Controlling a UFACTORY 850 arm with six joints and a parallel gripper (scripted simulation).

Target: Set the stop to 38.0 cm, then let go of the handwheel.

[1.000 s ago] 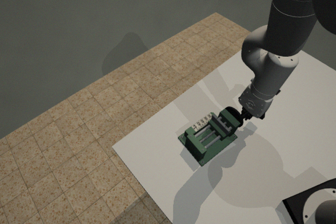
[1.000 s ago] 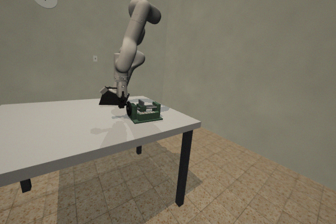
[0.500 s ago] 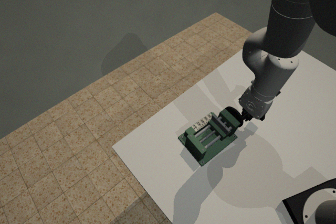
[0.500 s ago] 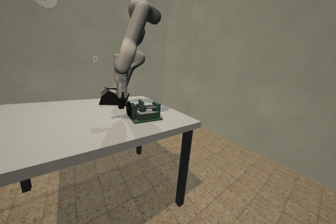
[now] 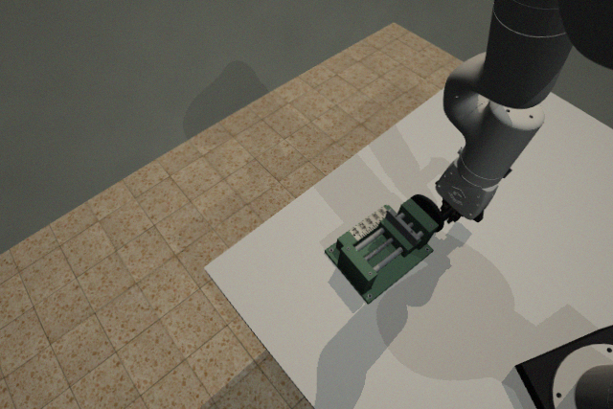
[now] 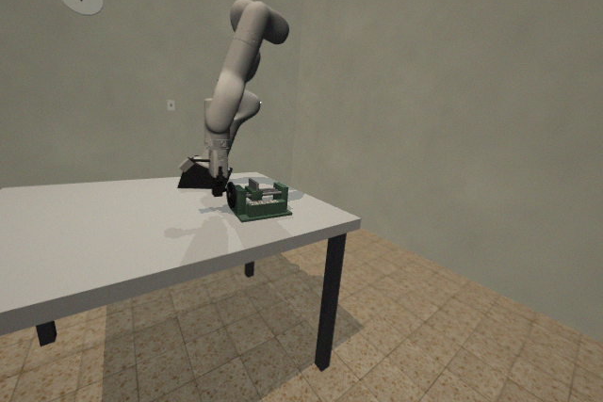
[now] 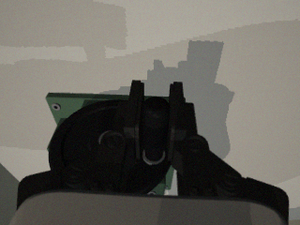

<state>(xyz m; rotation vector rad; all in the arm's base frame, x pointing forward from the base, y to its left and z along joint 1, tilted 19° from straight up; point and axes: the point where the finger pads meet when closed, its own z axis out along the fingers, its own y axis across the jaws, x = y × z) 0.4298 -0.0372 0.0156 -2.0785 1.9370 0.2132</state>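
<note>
A green slide fixture (image 5: 354,266) (image 6: 263,208) (image 7: 70,100) stands on the white table (image 5: 494,295) (image 6: 97,222). It has grey rails, a grey stop (image 5: 409,228) (image 6: 252,185) near the handwheel end, and a white scale (image 5: 369,224) along its far side. The black handwheel (image 5: 423,206) (image 6: 231,194) (image 7: 84,150) sits at the end facing the arm. My gripper (image 5: 447,215) (image 6: 221,179) (image 7: 156,98) is shut on the handwheel's crank handle (image 7: 155,124), which stands between the two fingers in the wrist view. The scale reading is too small to tell.
The arm's black base plate (image 5: 542,376) (image 6: 192,177) sits at the back of the table. The table edge runs close to the fixture's far end. Tiled floor (image 5: 148,196) lies beyond.
</note>
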